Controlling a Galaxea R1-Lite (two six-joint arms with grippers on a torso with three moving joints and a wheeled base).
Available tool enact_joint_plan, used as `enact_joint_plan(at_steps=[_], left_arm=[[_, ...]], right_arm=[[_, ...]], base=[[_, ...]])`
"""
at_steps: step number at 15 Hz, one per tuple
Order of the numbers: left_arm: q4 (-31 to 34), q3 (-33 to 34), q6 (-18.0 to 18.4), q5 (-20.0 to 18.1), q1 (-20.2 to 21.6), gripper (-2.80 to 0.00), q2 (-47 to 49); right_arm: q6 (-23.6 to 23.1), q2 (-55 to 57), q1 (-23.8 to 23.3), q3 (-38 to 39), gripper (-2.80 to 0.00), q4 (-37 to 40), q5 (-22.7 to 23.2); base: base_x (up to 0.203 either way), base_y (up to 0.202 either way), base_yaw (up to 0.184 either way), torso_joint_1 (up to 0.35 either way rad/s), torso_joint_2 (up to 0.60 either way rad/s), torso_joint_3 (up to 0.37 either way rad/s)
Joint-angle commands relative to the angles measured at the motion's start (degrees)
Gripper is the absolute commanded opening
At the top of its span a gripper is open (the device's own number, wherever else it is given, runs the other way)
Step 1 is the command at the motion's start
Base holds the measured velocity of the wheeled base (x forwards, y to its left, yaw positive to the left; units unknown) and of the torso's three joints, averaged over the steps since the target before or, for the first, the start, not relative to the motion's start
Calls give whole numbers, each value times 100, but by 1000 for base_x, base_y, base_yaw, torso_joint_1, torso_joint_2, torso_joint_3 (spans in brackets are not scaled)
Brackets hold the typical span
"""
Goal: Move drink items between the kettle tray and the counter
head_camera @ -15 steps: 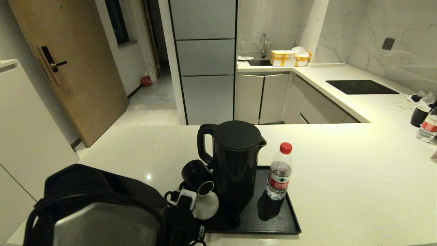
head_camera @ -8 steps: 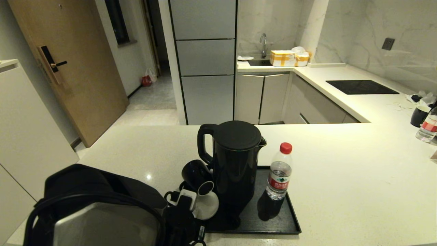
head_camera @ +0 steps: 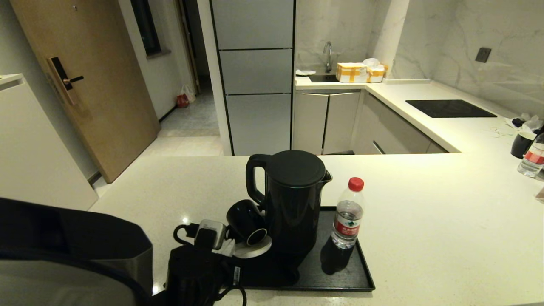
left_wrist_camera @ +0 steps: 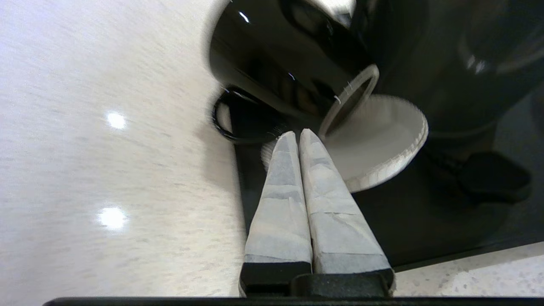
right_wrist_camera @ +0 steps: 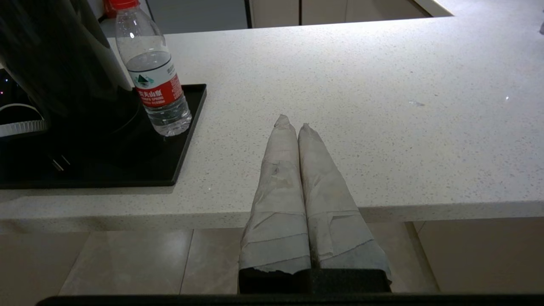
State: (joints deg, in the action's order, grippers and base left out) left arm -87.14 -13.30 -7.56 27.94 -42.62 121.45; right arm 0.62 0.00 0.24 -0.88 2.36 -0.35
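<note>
Head: left gripper [head_camera: 231,248] sits by tipped cup [head_camera: 248,222] on saucer [head_camera: 255,251], beside kettle [head_camera: 293,199] on tray [head_camera: 352,276].
Left wrist: jaws pressed together, empty, tips at cup rim; a nudge could roll it off.
Right wrist: right gripper [right_wrist_camera: 291,123] closed, parked off bench [right_wrist_camera: 382,106].

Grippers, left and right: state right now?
Left gripper: closed, holding nothing, tips by the cup.
Right gripper: closed, empty, parked off the counter.
</note>
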Motion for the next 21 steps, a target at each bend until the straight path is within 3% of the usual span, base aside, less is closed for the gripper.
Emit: enact_joint_plan(at_steps=[1,6,11,13,15,18,19,21], left_arm=[[-53,73,0,18,17,-280,-332],[-53,946,280,315,42,-280,-1359],[-53,1321,299,370,201,-280,-1694],[-35,1298,417,249,546,-280,-1742],[4,1306,622,-34,1851,-280,-1850],[233,1290,1043,-683,4432,-280,-2333],[484,1165,1217,-896,4982,-280,-2760],[1526,374,1449,-1123,5593,-280,-3657]], right_arm=[[-1,9,2,0,-280,1,0],[-1,9,2,0,-280,1,0],[-1,0,2,0,-280,1,0],[-1,0,2,0,-280,1,0],[-1,6,2,0,-280,1,0],[-1,9,2,0,-280,1,0],[-1,5,2,0,-280,1,0],[-1,9,2,0,-280,1,0]], base=[[0,0,0,0,0,0],[0,0,0,0,0,0],[0,0,0,0,0,0],[0,0,0,0,0,0],[0,0,0,0,0,0],[0,0,0,0,0,0],[0,0,0,0,0,0],[0,0,0,0,0,0]])
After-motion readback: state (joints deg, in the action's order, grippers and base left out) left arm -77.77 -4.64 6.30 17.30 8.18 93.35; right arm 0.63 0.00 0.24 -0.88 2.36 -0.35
